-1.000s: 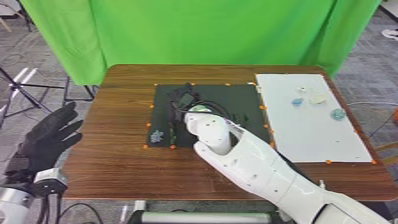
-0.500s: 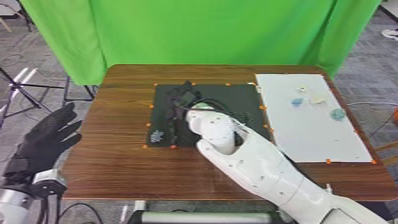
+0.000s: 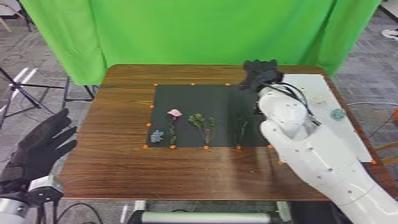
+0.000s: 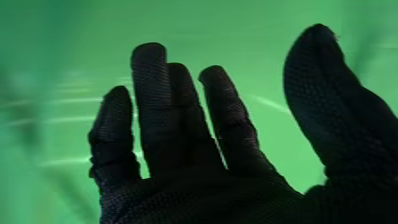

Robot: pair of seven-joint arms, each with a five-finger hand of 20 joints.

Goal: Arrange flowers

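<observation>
R hand (image 3: 259,71): up by the desk's (image 3: 115,165) far edge, toward the far right corner, in line w/ the gap btwn the dark mat (image 3: 191,94) and the white sheet (image 3: 309,81). In the right wrist view its fingers are up and straight, spaced apart at the tips exc. two that sit close together, thumb well out to the side; nothing held in the R hand (image 4: 209,197). L hand (image 3: 35,145): off the desk's left edge, fingers extended, thumb apart, empty.

Flowers, some on the dark mat, some on the white sheet, rel. to R hand: the thin stem (image 3: 242,128) is nearest on the mat, clear of the hand, on the side toward the desk's near edge, lying roughly straight twd that edge. Next, going twd the desk's left edge, the green sprigs (image 3: 210,123), leafy ends twd the far edge. Then the pink flower (image 3: 174,113), bloom end twd the far edge, stem twd the near edge. Last, the small blue-gray flower (image 3: 156,135), nr the mat's near left corner, farthest of these from R hand. The pale teal flower (image 3: 338,114) is on the white sheet, nr the desk's right edge, just beside the right arm. R hand touches none of them.
</observation>
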